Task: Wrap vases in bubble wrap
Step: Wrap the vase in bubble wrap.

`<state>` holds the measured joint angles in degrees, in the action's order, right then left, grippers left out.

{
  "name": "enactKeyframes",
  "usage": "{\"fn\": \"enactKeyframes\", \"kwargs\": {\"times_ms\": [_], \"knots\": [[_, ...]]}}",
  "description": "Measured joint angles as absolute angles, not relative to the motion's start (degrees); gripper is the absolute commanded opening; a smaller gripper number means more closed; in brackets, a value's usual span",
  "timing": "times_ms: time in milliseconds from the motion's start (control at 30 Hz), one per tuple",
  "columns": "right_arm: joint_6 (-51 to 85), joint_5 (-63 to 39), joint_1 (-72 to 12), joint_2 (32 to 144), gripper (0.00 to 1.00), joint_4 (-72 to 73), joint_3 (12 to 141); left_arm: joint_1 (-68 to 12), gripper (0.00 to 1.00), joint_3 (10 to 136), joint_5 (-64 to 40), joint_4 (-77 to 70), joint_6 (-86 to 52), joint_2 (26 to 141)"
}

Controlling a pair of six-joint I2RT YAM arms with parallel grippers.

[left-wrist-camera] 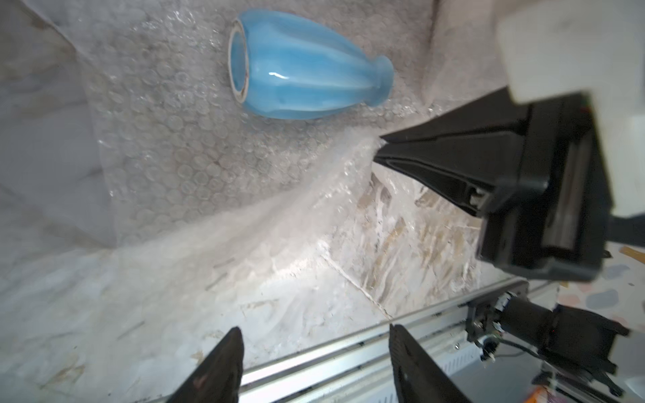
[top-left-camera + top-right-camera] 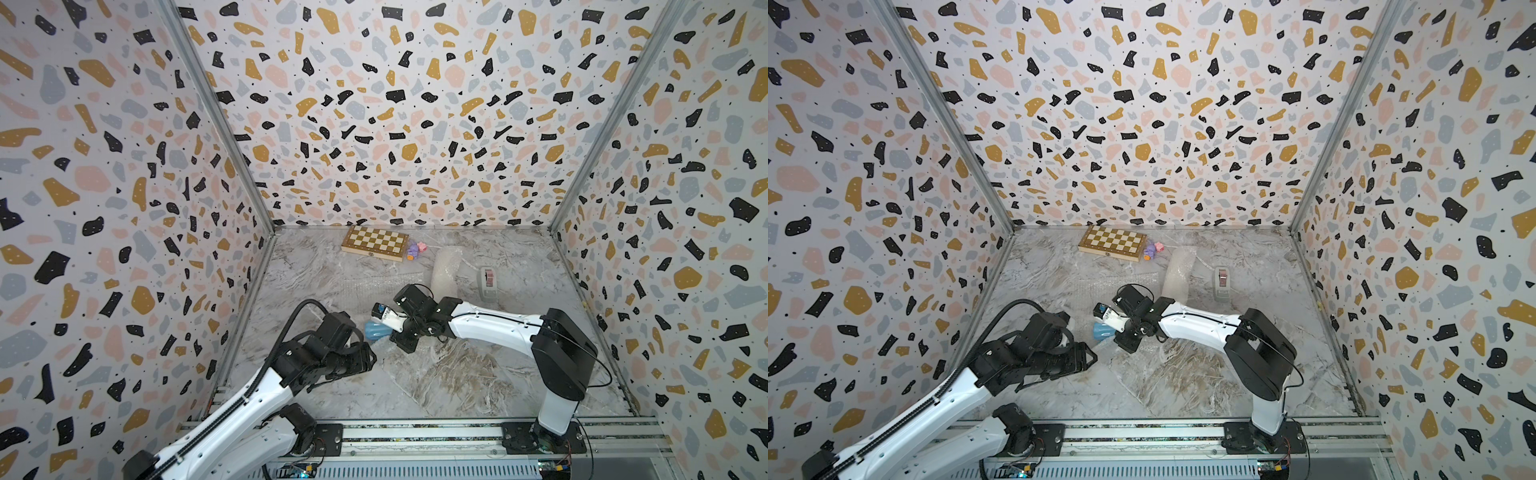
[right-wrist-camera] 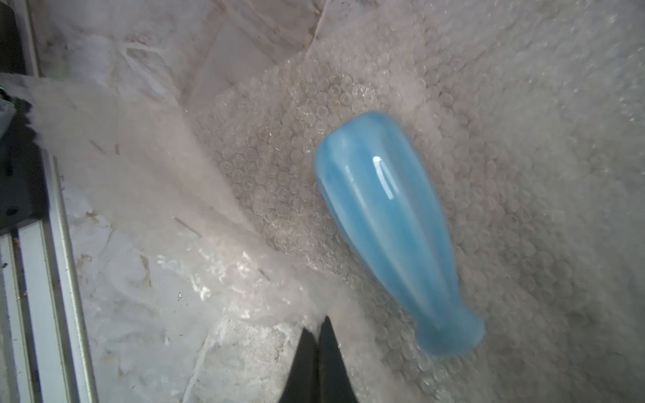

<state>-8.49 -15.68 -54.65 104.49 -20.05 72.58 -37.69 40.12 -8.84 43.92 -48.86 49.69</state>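
Blue vase [image 1: 307, 73]: lay on its side on the bubble wrap, its narrow neck towards the right arm's side; nothing gripped it.
Bubble wrap [image 1: 174, 157]: 1 clear sheet was spread flat under the vase, with 1 edge pulled up off the surface into a crinkled fold beside the vase.
Right gripper [image 3: 319, 324]: was closed, its jaws pinched together on that raised edge of the bubble wrap, near the vase's neck but not touching it.
Left gripper [image 1: 314, 328]: stood with its jaws apart and nothing between them, above the near part of the sheet, clear of the vase.
Surface [image 2: 478, 374]: grey-white marble showed through the wrap.
Rail [image 1: 314, 363]: the metal rail ran along the surface's near edge.
Farther back: a whitish bubble-wrap bundle [image 2: 446, 270] stood near a tape dispenser [image 2: 488, 282]; its contents could not be made out.
Far edge: 1 chessboard [image 2: 374, 242] lay by the back wall, with small toys [image 2: 415, 249] just beside it.
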Motion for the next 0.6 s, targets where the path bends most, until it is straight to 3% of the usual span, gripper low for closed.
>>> {"fn": "enactKeyframes", "kwargs": {"times_ms": [600], "knots": [[-5.8,-22.6,-47.2,107.5,0.0,-21.9,81.7,-34.2,0.64,46.3,-5.4,38.4,-42.8,59.4]]}}
